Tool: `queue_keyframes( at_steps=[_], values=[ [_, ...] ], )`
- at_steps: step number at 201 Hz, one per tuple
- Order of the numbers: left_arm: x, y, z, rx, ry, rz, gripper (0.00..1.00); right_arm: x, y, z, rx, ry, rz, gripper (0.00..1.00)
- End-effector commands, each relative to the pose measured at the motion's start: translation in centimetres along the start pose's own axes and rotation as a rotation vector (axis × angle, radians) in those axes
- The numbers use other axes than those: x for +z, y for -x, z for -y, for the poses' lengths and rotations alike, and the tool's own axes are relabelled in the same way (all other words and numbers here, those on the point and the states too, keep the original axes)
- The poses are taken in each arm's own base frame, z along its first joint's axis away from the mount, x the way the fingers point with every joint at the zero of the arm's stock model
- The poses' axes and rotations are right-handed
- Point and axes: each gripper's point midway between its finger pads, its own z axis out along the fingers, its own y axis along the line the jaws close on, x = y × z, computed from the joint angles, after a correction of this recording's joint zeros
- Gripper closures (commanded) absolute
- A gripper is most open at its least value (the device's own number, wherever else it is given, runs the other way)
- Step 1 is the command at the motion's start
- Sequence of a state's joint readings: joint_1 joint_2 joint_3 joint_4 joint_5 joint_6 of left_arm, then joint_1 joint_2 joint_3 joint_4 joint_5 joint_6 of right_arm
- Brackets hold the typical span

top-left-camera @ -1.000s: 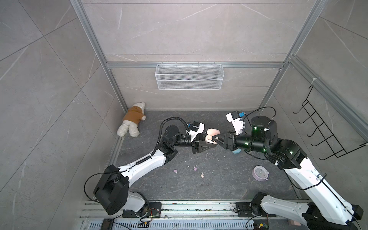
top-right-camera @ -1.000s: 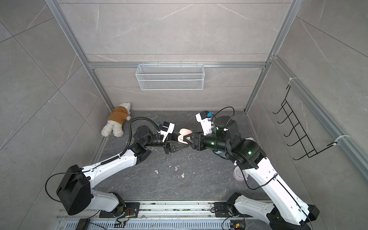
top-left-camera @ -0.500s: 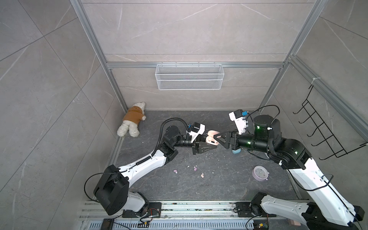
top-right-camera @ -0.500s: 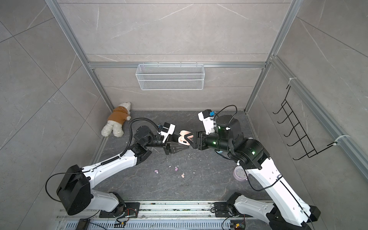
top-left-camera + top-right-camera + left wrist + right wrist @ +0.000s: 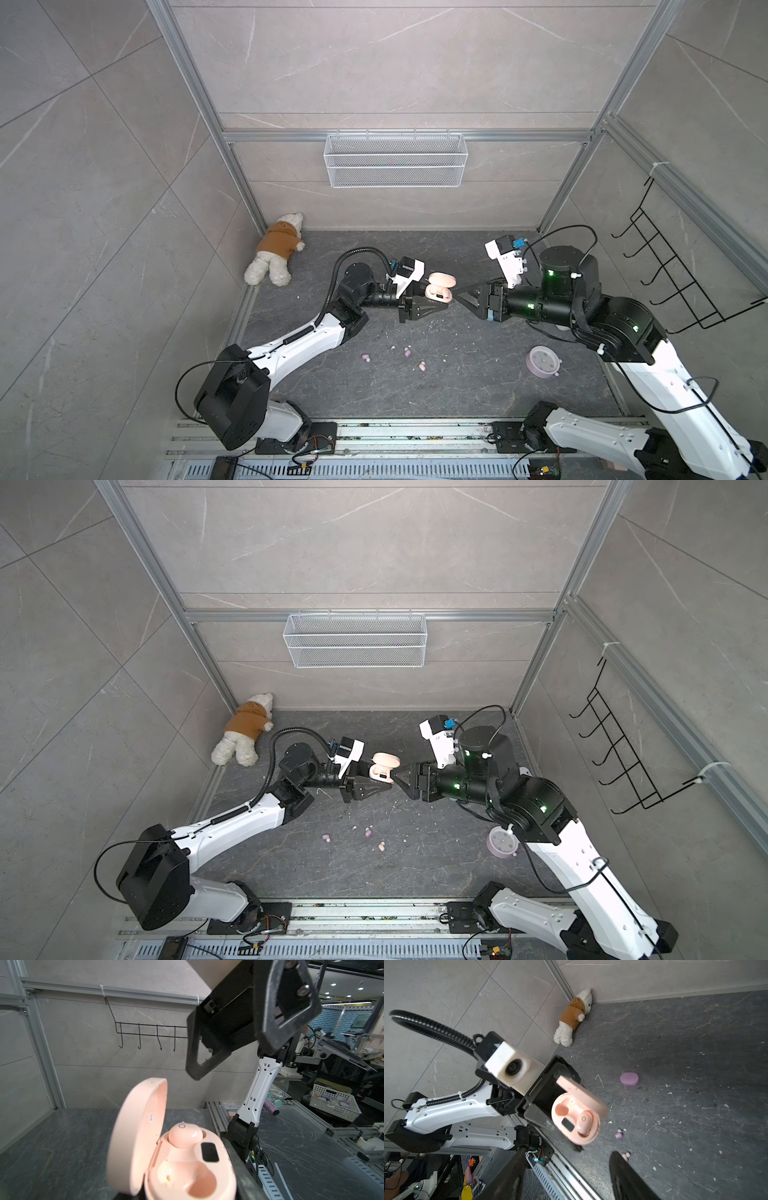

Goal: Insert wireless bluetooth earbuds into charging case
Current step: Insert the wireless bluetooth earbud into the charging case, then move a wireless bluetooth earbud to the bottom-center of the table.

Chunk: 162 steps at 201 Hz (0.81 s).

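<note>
Left claw (image 5: pixel 441 297) clamped, right claw (image 5: pixel 462 296) spread

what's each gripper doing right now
left gripper: shut on the peach case, lid open
right gripper: open, holding nothing

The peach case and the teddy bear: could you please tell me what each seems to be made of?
Peach case: likely moulded plastic, smooth satin finish, with soft highlights on its rounded lid. Teddy bear: apparently plush fabric, fluffy white pile, matte brown cloth hoodie.

Open air lies between the right pincer (image 5: pixel 458 296) and the peach case (image 5: pixel 439 292), whose raised lid (image 5: pixel 137 1136) blocks one side.
</note>
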State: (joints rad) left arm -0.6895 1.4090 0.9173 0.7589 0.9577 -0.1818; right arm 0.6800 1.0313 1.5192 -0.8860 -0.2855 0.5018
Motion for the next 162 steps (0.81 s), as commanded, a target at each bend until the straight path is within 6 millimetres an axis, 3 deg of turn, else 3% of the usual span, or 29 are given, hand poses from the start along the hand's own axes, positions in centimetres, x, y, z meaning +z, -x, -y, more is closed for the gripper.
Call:
queue_keyframes(
  at_steps=[1,37,86,122,162],
  values=[
    [-2.2,2.2,-0.9,0.058,0.077,0.057,0.78,0.1,-2.4,0.8,0.040,-0.003,-0.061,0.34],
    [-5.4,2.3,-2.6,0.064,0.186,0.054,0.78,3.2,-6.6,3.4,0.083,-0.043,-0.152,0.33],
    [-9.6,1.4,-4.3,0.054,0.336,0.037,0.78,11.1,-14.1,7.0,0.114,-0.152,-0.313,0.34],
    [-10.4,1.3,-3.6,0.062,0.372,0.025,0.78,15.5,-20.9,9.6,0.145,-0.294,-0.475,0.34],
    [-10.6,1.1,-3.2,0.057,0.376,0.028,0.78,17.4,-25.8,11.3,0.165,-0.432,-0.556,0.35]
  ],
)
